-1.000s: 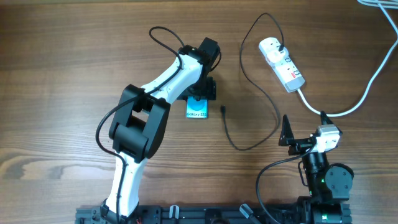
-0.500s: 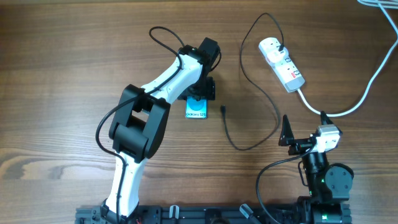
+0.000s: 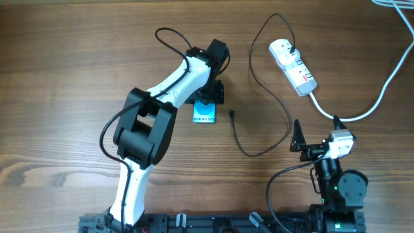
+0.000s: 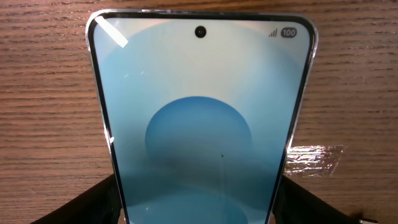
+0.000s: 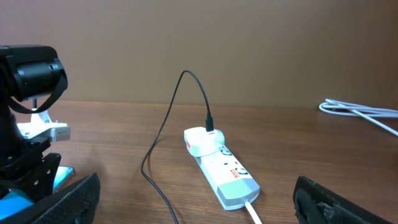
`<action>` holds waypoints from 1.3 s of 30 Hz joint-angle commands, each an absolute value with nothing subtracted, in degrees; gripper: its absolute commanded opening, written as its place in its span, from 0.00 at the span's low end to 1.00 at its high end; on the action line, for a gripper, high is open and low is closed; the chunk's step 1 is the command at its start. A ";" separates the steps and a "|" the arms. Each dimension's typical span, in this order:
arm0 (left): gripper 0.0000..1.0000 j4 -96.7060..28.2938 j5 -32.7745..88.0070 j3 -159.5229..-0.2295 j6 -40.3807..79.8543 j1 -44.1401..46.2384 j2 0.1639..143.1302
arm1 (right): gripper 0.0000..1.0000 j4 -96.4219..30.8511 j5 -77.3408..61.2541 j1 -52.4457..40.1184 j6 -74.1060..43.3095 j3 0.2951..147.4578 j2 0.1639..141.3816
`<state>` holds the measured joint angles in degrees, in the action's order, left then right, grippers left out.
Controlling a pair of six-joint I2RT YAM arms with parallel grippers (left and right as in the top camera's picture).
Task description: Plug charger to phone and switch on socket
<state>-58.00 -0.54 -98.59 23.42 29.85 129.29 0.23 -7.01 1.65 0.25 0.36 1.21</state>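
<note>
On the table [image 3: 58, 58], the left gripper [image 3: 207, 98] clasps the phone [image 3: 204, 115] while the right gripper [image 3: 317, 129] gapes wide.

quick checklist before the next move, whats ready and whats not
1. phone gripped by left hand: ok.
2. right hand open and empty: ok.
3. connector tip of the charger in the phone: not ok, it lies loose beside it.
4. plug seated in the socket: ok.
5. switch on: cannot tell, too small.
</note>
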 commanded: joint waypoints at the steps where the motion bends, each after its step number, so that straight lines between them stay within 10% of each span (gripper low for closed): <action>1: 0.75 -57.80 -0.45 -98.45 23.59 29.34 131.04 | 1.00 0.40 -6.39 1.41 -0.14 0.30 1.04; 39: 0.70 -58.67 -0.45 -98.70 23.57 29.34 130.45 | 0.99 0.43 -6.39 1.41 -0.14 0.30 1.04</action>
<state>-58.11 -0.51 -98.61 23.42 29.82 129.29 0.25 -7.01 1.65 0.27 0.36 1.21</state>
